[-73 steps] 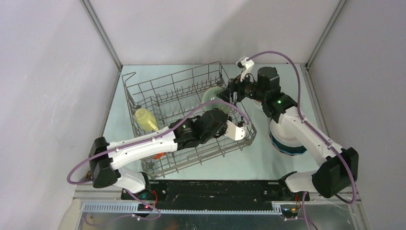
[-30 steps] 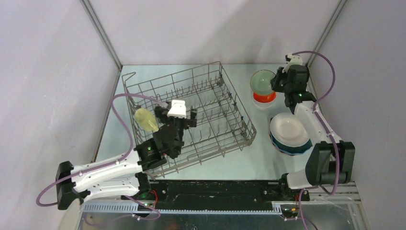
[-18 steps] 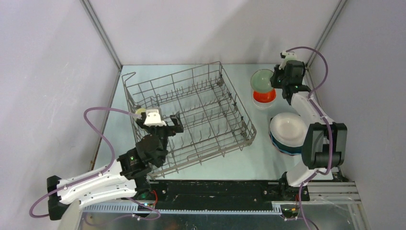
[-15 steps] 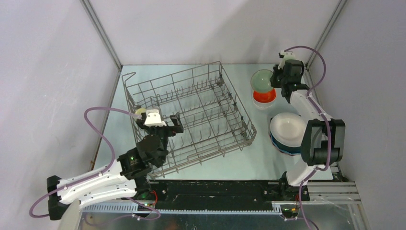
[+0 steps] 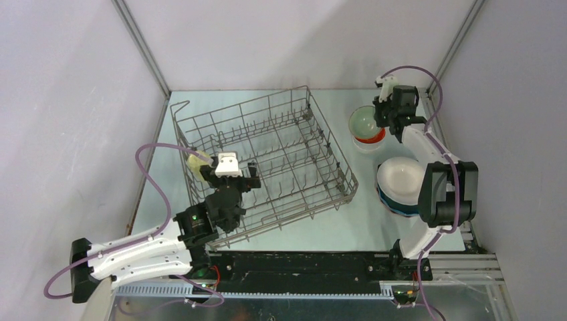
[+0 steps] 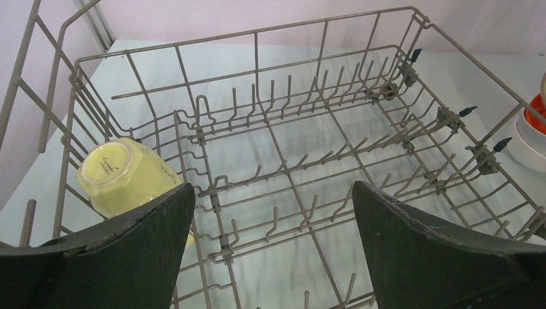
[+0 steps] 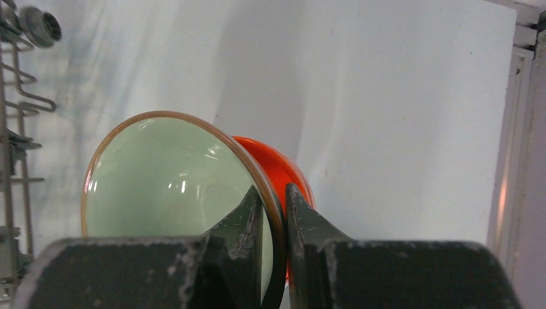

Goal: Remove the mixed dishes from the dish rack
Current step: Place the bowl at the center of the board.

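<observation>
Right of the dish rack (image 6: 256, 51), right gripper (image 7: 273, 193) is pinching the pale green bowl (image 7: 174, 187) by its rim over an orange bowl (image 7: 283, 167); left gripper (image 6: 272, 192) is hovering spread beside the pale yellow cup (image 6: 122, 174).

Glossy glazed green bowl (image 7: 167, 187), matt grey metal wire dish rack (image 5: 267, 160).

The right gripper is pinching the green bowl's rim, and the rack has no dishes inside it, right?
Not quite. The dish rack is not empty: a pale yellow cup lies on its side in it, close to the open left gripper, as the left wrist view shows. The right gripper does pinch the green bowl by its rim.
</observation>
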{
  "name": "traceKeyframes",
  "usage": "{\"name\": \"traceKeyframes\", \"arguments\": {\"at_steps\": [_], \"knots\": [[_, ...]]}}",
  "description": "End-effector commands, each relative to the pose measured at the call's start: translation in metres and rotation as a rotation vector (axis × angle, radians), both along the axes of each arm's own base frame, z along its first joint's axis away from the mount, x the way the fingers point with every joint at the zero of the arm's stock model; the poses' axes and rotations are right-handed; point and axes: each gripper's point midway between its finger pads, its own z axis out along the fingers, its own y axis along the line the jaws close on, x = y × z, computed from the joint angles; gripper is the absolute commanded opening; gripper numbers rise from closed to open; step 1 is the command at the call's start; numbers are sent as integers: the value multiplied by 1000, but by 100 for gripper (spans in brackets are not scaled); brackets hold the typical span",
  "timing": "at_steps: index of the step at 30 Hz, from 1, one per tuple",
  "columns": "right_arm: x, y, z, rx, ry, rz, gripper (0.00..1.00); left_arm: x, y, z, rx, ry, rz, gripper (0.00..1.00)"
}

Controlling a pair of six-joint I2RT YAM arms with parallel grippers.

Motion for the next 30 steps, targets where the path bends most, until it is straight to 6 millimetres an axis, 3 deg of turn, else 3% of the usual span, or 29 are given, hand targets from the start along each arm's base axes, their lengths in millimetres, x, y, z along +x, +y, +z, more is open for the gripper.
{"name": "traceKeyframes", "arguments": {"at_steps": [1, 16, 24, 30], "knots": [[22, -1, 34, -117, -118, 26, 2, 1, 6, 17, -74, -27, 47, 100], [21, -5, 21, -196, -87, 36, 15, -2, 12, 16, -86, -17, 61, 100], [19, -4, 20, -216, -80, 53, 31, -2, 12, 19, -86, -15, 61, 100], [18, -2, 19, -218, -74, 67, 35, -2, 12, 20, -80, -13, 64, 100]]}}
